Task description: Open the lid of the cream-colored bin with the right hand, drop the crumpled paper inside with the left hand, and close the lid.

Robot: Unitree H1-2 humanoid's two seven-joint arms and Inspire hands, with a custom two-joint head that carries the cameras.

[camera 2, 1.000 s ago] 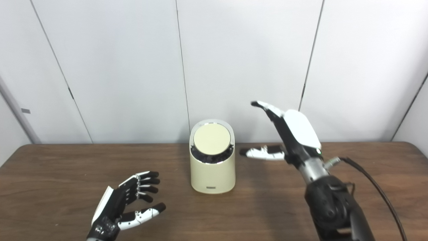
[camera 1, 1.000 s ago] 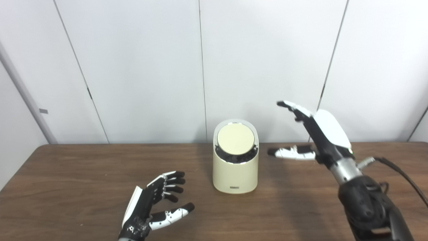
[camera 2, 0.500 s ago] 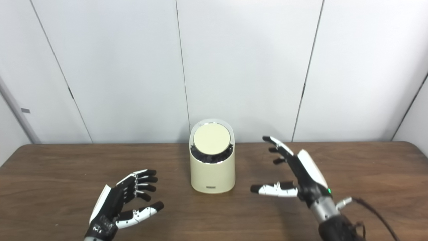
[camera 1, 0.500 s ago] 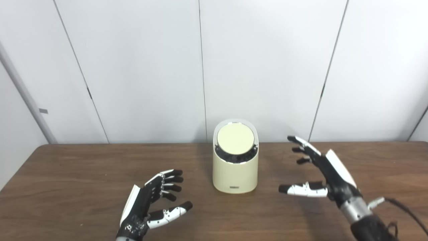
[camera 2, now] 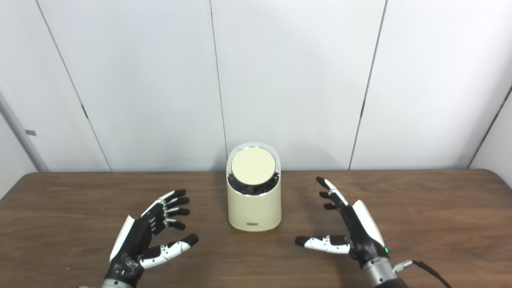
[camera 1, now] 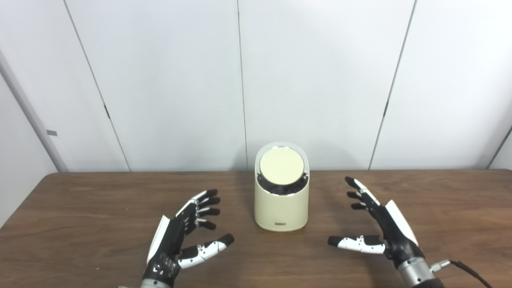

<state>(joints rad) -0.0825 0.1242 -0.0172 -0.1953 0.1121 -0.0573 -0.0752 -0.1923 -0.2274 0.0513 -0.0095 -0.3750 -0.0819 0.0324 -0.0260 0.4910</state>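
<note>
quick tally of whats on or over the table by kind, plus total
cream bin with closed lid: 1
robot hand: 2, left robot hand and right robot hand, both open and empty
crumpled paper: 0 in view
total: 3

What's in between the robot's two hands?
The cream-colored bin, lid shut, stands between the open left hand and open right hand, touching neither; both views show it.

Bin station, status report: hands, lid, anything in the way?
Left hand open, empty, low left of bin. Right hand open, empty, low on the right. Cream-colored bin upright, lid shut. No crumpled paper visible; nothing between hands and bin.
</note>
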